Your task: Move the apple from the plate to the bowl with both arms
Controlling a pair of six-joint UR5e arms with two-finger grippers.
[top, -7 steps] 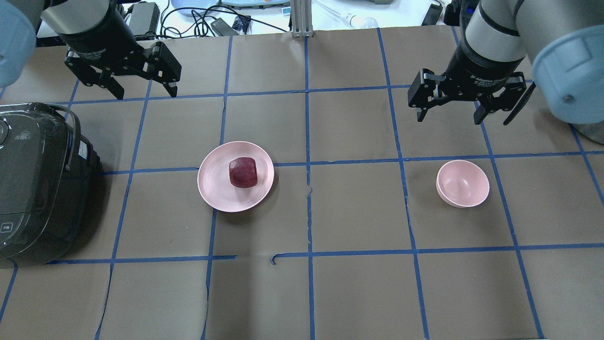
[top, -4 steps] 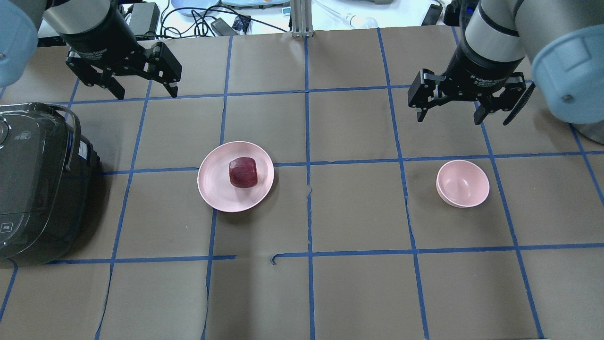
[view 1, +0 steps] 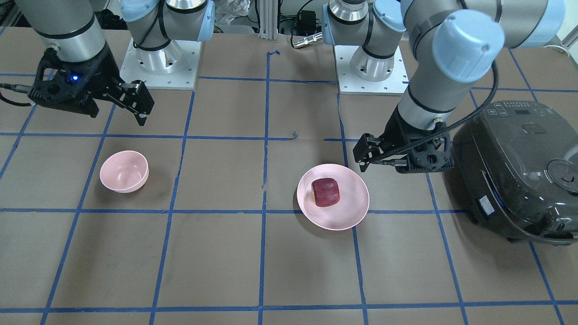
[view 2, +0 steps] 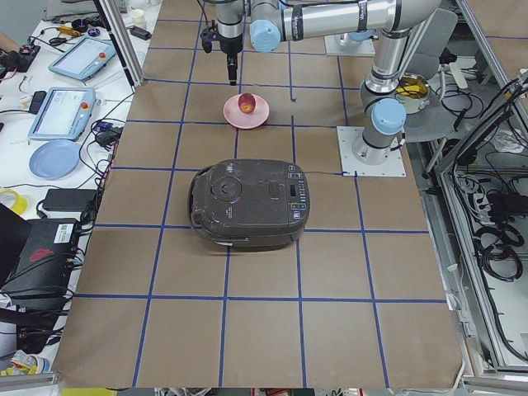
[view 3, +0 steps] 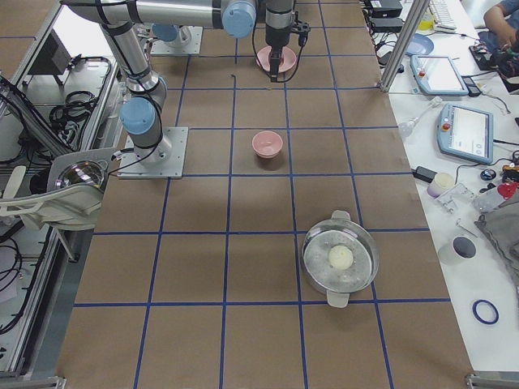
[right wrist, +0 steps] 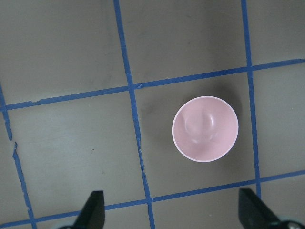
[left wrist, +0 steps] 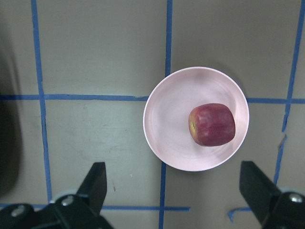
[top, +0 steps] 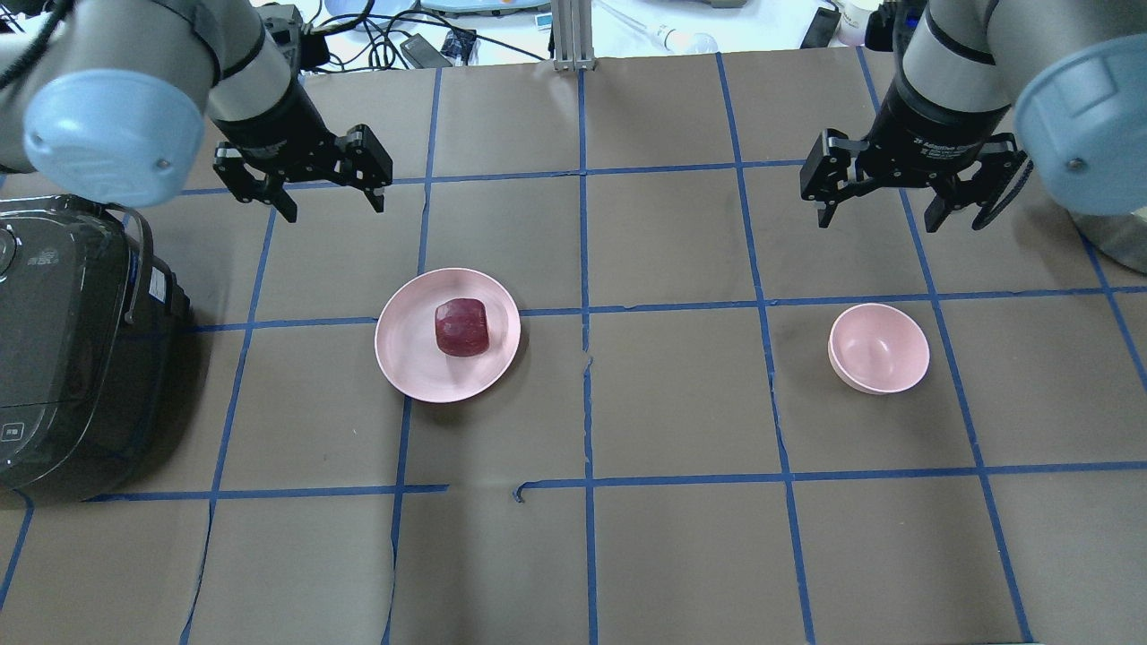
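Note:
The dark-red apple [top: 461, 327] lies on the wide pink plate [top: 408, 358], left of the table's centre. It also shows in the front view [view 1: 326, 192] and the left wrist view [left wrist: 212, 124]. The small deep pink bowl [top: 878, 349] stands empty on the right and shows in the right wrist view [right wrist: 205, 129]. My left gripper [top: 334, 208] is open and empty, hovering beyond and left of the plate [left wrist: 171, 138]. My right gripper [top: 878, 219] is open and empty, hovering beyond the bowl [view 1: 124, 171].
A black rice cooker [top: 72, 349] stands at the left edge, close to the left arm [view 1: 515, 171]. A lidded metal pot [view 3: 340, 258] stands far out on the right end. Cables and devices lie past the table's far edge [top: 385, 40].
My left gripper has moved right and nearer to the plate. My right gripper has shifted slightly right. Both stay open; apple, plate and bowl have not moved.

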